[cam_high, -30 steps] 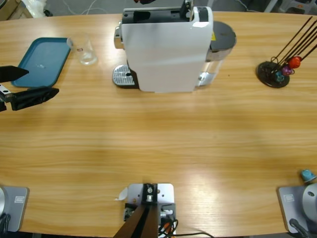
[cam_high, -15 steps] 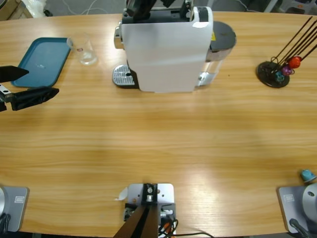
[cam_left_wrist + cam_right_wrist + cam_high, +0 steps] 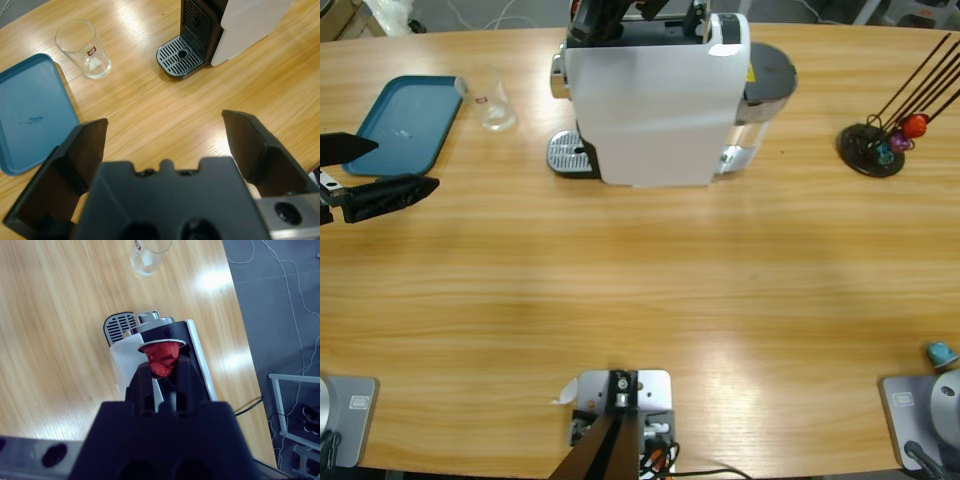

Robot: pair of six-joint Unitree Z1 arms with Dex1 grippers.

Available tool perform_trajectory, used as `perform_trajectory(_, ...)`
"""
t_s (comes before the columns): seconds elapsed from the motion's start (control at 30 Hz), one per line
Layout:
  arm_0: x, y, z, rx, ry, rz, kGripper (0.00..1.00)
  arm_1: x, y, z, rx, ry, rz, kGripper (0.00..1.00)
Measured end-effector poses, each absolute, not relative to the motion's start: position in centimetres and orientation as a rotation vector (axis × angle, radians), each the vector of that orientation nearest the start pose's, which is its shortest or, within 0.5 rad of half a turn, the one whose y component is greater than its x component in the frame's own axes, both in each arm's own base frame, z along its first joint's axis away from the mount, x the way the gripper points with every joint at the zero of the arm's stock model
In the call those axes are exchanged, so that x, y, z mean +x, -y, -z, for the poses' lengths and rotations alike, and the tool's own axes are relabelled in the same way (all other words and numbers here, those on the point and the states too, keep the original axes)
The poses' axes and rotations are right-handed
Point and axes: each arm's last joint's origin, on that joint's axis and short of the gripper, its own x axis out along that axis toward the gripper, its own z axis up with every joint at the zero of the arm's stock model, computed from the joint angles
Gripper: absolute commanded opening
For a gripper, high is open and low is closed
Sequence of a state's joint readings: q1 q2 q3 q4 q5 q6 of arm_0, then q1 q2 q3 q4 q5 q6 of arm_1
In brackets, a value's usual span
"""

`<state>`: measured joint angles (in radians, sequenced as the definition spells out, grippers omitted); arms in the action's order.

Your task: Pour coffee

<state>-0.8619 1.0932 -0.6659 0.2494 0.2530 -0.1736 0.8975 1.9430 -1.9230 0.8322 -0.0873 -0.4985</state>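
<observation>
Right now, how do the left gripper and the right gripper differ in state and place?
The left gripper has its jaws wide open and holds nothing; the right gripper is shut on a red capsule. The left one is held well above the table beside the teal tray; the right one is above the coffee machine. Both have two black jaws.

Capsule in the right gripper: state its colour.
Red, with a silver rim; the capsule shows best in the right wrist view, pinched by the right gripper.
</observation>
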Motion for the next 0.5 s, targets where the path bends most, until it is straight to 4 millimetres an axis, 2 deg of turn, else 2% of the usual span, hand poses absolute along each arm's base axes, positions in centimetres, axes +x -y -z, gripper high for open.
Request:
perform_trajectory(0.23,10.9,10.8,-30.2,0.200,-0.629,0.530,0.991,27.8,-32.1,-39.3,-0.855,-0.584,-0.927,0.000)
perform_trajectory(0.5,10.9,10.8,-30.2,0.200,-0.629,0.530,0.991,27.9,-32.1,-39.2,-0.855,-0.587,-0.924,0.000)
